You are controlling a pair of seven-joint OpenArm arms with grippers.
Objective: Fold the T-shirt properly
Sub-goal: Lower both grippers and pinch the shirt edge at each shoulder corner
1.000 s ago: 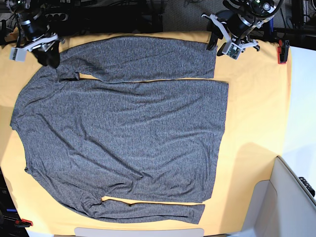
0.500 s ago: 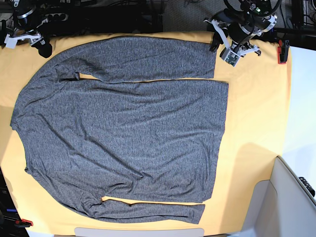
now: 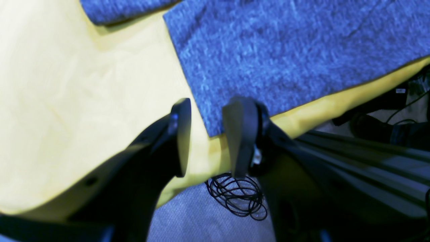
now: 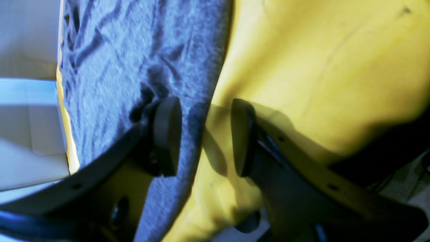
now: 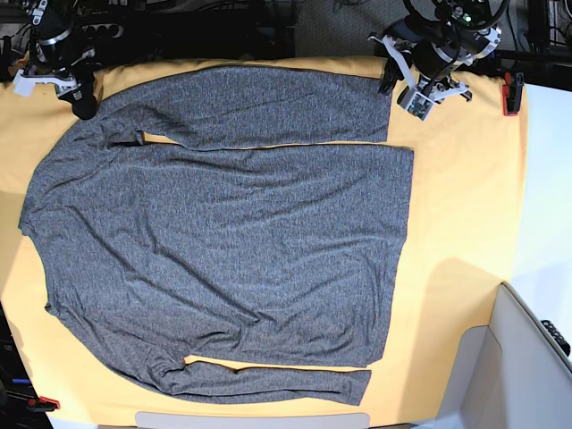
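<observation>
The dark-grey long-sleeved T-shirt lies flat on the yellow-orange cloth, with one sleeve along the far edge and one along the near edge. My left gripper is at the far sleeve's cuff. In the left wrist view it is open, its jaws to either side of the cuff corner of the sleeve. My right gripper is at the far-left shoulder. In the right wrist view it is open, with the shirt's edge running between its jaws.
Red clamps hold the cloth at the far right and near left. A pale grey box stands at the near right. A coil of black cable lies below the table's far edge.
The right gripper drew back toward the far-left corner, then came back down to the shoulder. The left gripper turned slightly at the cuff. The shirt has not moved.
</observation>
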